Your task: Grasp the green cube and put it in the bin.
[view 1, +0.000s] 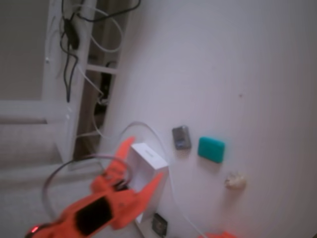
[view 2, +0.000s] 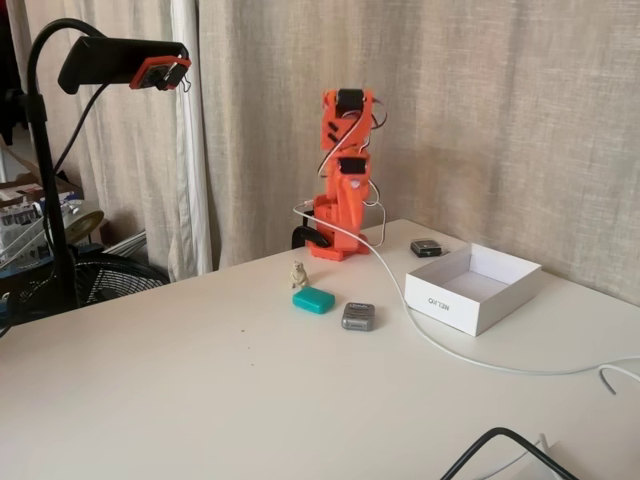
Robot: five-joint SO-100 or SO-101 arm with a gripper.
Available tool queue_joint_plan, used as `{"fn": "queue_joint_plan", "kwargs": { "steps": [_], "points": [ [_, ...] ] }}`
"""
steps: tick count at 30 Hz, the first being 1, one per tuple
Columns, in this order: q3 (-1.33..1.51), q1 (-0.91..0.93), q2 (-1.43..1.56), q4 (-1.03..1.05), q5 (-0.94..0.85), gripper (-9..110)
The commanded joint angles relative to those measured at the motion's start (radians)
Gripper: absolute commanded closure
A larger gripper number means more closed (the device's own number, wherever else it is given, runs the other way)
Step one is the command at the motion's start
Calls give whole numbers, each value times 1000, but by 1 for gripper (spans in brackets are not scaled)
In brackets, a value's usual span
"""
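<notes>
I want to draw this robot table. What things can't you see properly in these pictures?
- The bin: in a fixed view the orange gripper covers part of it, so its inside is hidden.
- Tiny beige figure: too small to tell what it is.
- Dark little object by the bin: blurred.
- Gripper: folded up on the arm in the other fixed view, fingers not clear.
- The green cube: fuzzy.

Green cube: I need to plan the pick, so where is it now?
In both fixed views the green cube lies on the table, between the grey block and a small beige figurine.
</notes>
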Motion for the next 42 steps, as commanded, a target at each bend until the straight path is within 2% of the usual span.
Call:
{"fn": "queue_joint_plan", "kwargs": {
  "steps": [1, 8, 12, 21, 27, 33, 38, 42],
  "points": [
    [21, 72, -51, 0, -15, 59],
    [54, 259, -241, -78, -15, 59],
    [72, 341, -324, -236, -74, 59],
    [81, 324, -387, -262, -64, 59],
    [75, 318, -331, -75, -103, 59],
    [155, 262, -268, -172, -87, 59],
    [256, 265, -284, -353, -75, 59],
    [268, 276, -298, -364, -78, 59]
  ]
}}
